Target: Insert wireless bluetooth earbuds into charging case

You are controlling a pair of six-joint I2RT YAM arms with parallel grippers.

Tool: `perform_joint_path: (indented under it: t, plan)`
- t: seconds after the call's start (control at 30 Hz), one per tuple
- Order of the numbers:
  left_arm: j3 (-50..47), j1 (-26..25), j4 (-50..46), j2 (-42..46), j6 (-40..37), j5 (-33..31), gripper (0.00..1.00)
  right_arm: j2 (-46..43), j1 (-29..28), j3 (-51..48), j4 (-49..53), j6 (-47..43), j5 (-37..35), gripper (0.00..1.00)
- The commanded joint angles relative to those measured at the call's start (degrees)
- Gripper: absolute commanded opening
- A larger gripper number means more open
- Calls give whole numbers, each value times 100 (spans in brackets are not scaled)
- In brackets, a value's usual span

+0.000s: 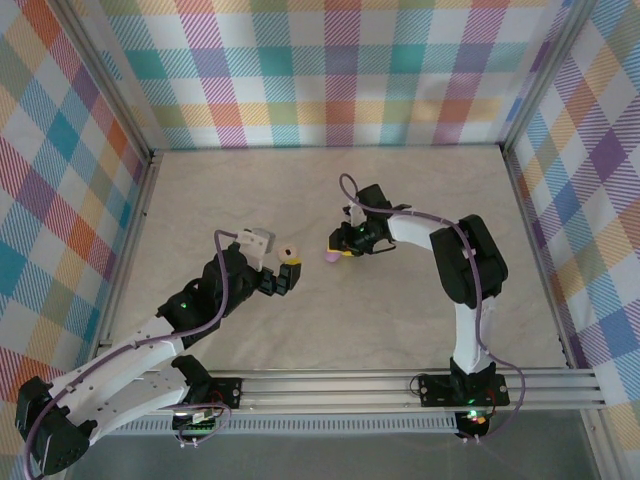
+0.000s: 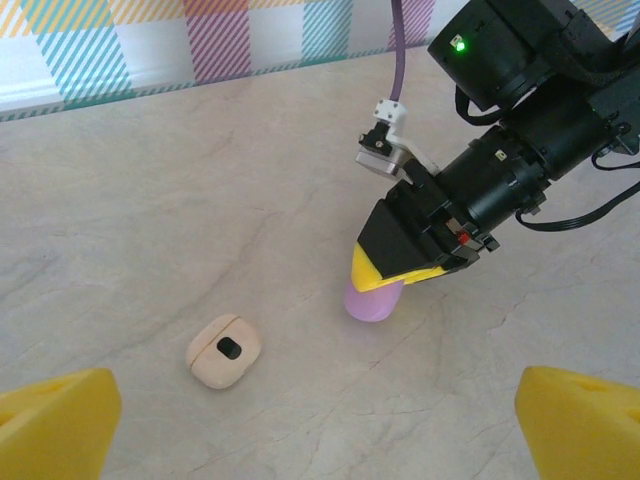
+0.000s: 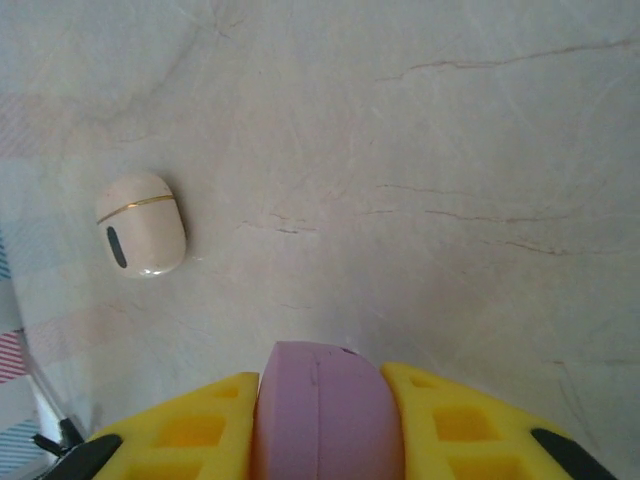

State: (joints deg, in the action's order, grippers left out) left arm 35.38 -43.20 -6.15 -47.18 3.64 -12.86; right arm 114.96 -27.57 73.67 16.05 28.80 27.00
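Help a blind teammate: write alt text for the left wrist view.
The right gripper pinches a purple case on a marbled table. A closed cream case lies at lower left; the left gripper's fingers stand wide open at the bottom corners.

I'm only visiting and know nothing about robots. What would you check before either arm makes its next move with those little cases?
1. Right gripper holds the purple case: ok, pinched between both yellow fingers.
2. Left gripper free: ok, wide open with nothing in it.
3. Cream case reachable: ok, it lies alone on the table, just ahead of the left gripper.
4. Cream case lid open: not ok, its seam looks shut.
5. Purple case lid open: cannot tell, the fingers cover it.
6. Grippers apart: ok, there is a gap between them.
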Motion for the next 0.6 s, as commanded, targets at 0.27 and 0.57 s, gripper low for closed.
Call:
perform_joint_path:
  t: [0.27, 0.57]
  plan:
    - [-33, 75, -175, 125, 10, -196, 100, 303, -31, 349, 803, -766, -558, 42]
    - [168, 202, -303, 156, -178, -502, 100, -181, 11, 442, 1192, -984, -1030, 55]
